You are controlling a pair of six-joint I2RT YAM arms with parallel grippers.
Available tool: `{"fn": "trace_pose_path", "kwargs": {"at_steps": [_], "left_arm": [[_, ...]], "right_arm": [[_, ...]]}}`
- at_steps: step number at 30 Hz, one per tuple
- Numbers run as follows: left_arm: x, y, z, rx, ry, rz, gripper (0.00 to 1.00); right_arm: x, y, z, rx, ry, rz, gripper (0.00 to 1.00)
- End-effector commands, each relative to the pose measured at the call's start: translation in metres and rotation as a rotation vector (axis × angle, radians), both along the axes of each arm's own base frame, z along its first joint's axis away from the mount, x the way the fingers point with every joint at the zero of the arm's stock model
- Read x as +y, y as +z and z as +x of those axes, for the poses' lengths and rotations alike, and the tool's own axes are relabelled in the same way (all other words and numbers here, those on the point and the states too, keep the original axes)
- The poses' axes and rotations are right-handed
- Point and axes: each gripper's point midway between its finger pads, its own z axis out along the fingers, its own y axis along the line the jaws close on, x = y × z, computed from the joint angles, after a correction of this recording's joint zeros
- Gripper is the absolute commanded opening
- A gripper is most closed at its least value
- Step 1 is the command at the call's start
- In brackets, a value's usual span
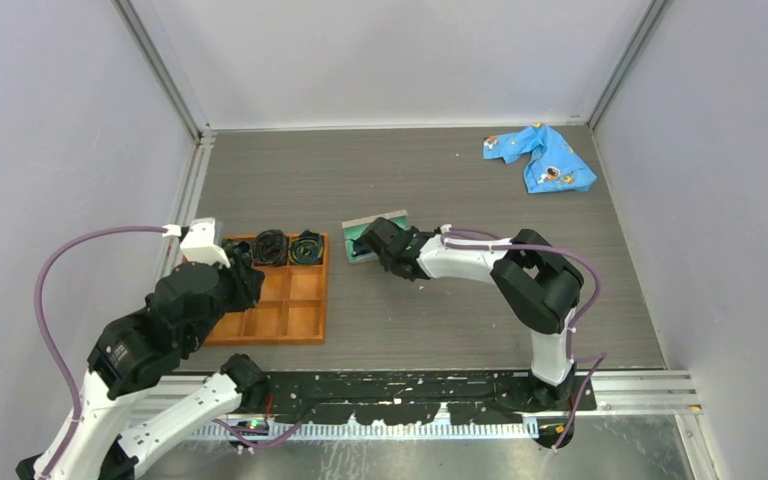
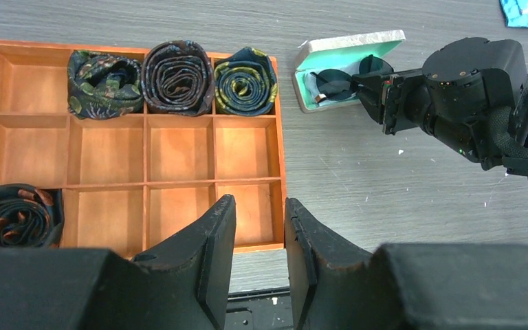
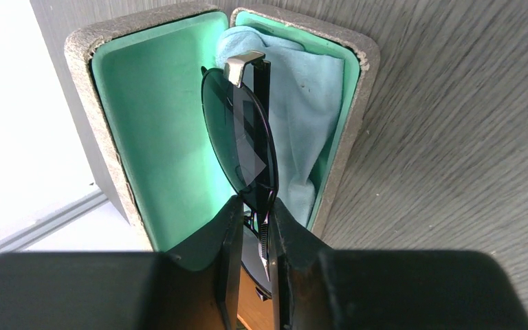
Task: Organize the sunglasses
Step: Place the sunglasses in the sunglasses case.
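Over the near edge of the orange tray the left gripper hangs empty, fingers slightly apart, while further right the right gripper pinches the folded black-framed sunglasses, dark rounded lenses edge-on, over the open teal-lined case.

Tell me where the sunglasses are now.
In the right wrist view the sunglasses are pinched in the right claw over the open teal-lined case, just right of the orange tray in the top view.
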Motion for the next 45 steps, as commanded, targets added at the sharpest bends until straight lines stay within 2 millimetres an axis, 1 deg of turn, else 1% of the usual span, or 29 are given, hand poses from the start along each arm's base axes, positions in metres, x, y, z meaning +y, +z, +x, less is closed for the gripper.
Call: {"fn": "trace_pose_path", "kwargs": {"at_steps": [1, 6, 10, 12, 15, 20, 25, 32, 36, 40, 45], "left_arm": [[0.006, 0.004, -0.002, -0.021, 0.006, 0.012, 0.34], [0.01, 0.004, -0.005, -0.026, 0.01, 0.01, 0.34], [0.011, 0.004, -0.007, -0.027, 0.009, 0.005, 0.34], [0.011, 0.003, -0.007, -0.024, 0.008, 0.007, 0.34], [0.011, 0.002, -0.007, -0.022, 0.008, 0.006, 0.34], [0.011, 0.002, -0.007, -0.022, 0.009, 0.008, 0.34], [0.011, -0.002, -0.007, -0.014, 0.01, 0.013, 0.34], [0.01, -0.001, -0.006, -0.014, 0.01, 0.014, 0.34], [0.008, -0.004, -0.005, -0.008, 0.006, 0.016, 0.34], [0.006, -0.005, -0.004, -0.004, 0.001, 0.015, 0.34], [0.006, -0.006, -0.004, 0.0, -0.001, 0.018, 0.34]], "right_arm": [[-0.007, 0.012, 0.01, -0.047, -0.094, -0.005, 0.23], [-0.012, 0.008, 0.011, -0.046, -0.127, -0.007, 0.24], [-0.012, 0.003, 0.011, -0.041, -0.131, -0.009, 0.26], [-0.01, 0.0, 0.01, -0.029, -0.127, 0.0, 0.28], [-0.003, -0.003, 0.011, -0.029, -0.112, 0.022, 0.27], [0.005, 0.0, 0.013, -0.032, -0.092, 0.041, 0.26], [0.014, 0.001, 0.014, -0.035, -0.084, 0.096, 0.27], [0.016, -0.004, 0.013, -0.022, -0.088, 0.104, 0.27], [0.014, -0.002, 0.012, -0.018, -0.095, 0.104, 0.27], [0.013, -0.001, 0.01, -0.016, -0.099, 0.098, 0.31], [0.012, -0.004, 0.008, -0.004, -0.107, 0.091, 0.41]]}}
